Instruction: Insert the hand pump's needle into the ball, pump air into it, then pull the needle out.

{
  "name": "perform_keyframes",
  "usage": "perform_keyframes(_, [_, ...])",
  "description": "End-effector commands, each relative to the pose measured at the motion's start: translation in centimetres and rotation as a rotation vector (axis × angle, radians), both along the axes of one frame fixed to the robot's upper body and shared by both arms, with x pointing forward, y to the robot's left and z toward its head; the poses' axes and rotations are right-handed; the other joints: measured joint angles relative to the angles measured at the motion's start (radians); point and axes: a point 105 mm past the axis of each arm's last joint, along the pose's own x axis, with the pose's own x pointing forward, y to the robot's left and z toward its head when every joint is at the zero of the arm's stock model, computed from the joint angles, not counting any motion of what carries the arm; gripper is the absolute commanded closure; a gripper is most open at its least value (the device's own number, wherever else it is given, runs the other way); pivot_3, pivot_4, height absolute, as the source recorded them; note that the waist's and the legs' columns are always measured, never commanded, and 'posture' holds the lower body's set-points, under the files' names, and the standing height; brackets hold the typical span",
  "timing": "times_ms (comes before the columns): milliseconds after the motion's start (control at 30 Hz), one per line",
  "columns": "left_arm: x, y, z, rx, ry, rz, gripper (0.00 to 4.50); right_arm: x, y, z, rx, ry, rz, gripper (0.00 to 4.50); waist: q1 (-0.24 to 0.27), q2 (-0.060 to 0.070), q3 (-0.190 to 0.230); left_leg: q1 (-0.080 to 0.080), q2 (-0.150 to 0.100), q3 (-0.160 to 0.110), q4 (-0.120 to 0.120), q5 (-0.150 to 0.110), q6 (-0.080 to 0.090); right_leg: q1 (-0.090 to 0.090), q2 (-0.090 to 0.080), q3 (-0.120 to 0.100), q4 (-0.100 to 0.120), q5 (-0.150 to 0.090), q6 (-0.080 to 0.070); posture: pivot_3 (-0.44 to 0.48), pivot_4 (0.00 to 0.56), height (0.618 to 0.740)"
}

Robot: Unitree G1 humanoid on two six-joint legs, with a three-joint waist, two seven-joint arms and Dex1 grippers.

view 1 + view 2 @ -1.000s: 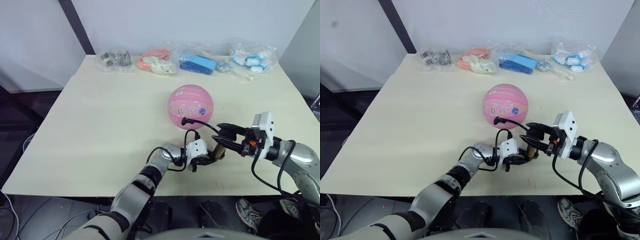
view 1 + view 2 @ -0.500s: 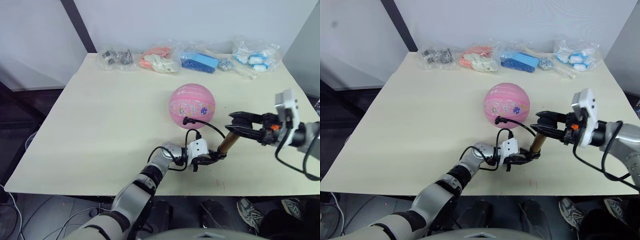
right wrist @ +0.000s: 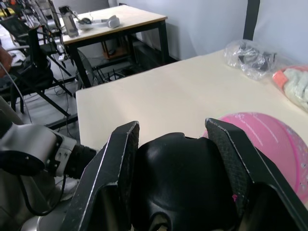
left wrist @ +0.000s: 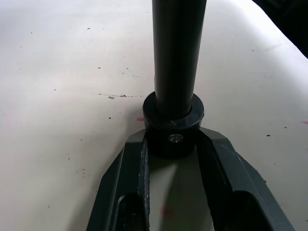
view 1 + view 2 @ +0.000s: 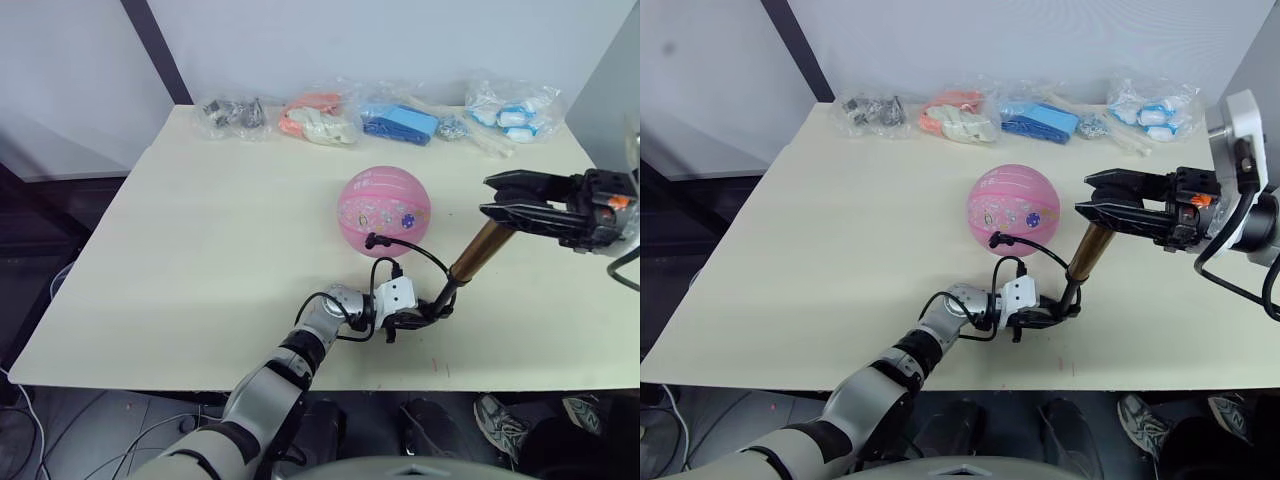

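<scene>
My right gripper (image 5: 1087, 209), clamped on T-handle (image 3: 180, 180), risen toward 2 o'clock; hand pump (image 5: 1085, 254) extended. My left gripper (image 4: 171, 144) clamps base.

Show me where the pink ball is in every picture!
Left eye view: the ball sits mid-table, beyond the hand pump.
Right eye view: the same spot.
Left wrist view: not in it.
Right wrist view: behind the right gripper's fingers.
Shared landmark: the pump's black hose runs to the ball.
</scene>
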Motion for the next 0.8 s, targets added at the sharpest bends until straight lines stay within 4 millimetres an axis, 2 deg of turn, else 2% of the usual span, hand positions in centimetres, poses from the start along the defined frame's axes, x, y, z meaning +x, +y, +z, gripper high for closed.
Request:
perform_keyframes(33, [-1.2,1.7,-3.2,0.105,0.1,0.015,3.46,-0.4,-0.5,1.6,0.002,-0.071,-0.017,2.75,0.0,0.0,0.0,0.0,0.0,0.0,0.0,0.0,0.0,0.0,0.0,0.0,0.0,0.0,0.0,0.0,0.15,0.74])
perform_keyframes(433, [-1.3,1.7,-3.1,0.102,0.097,0.013,3.46,1.2,-0.3,-6.9,-0.069,0.079,-0.09,2.75,-0.002,-0.002,-0.002,0.003,0.001,0.0,0.0,0.0,0.0,0.001,0.001,0.0,0.0,-0.001,0.002,0.0,0.15,0.74])
perform_keyframes(600, [-1.3,1.8,-3.1,0.103,0.096,0.015,3.46,1.9,-0.6,-9.4,-0.054,0.114,-0.137,2.75,-0.002,-0.004,-0.003,0.003,0.001,0.0,0.0,0.0,0.0,0.002,0.001,0.0,0.0,-0.001,0.001,0.0,0.15,0.74])
perform_keyframes(800, [-1.3,1.8,-3.1,0.103,0.095,0.011,3.46,2.0,0.4,-12.5,-0.094,0.134,-0.139,2.75,-0.003,-0.005,-0.003,0.003,0.001,0.0,0.0,0.0,0.0,0.002,0.002,0.0,0.0,-0.001,0.002,0.0,0.15,0.74])
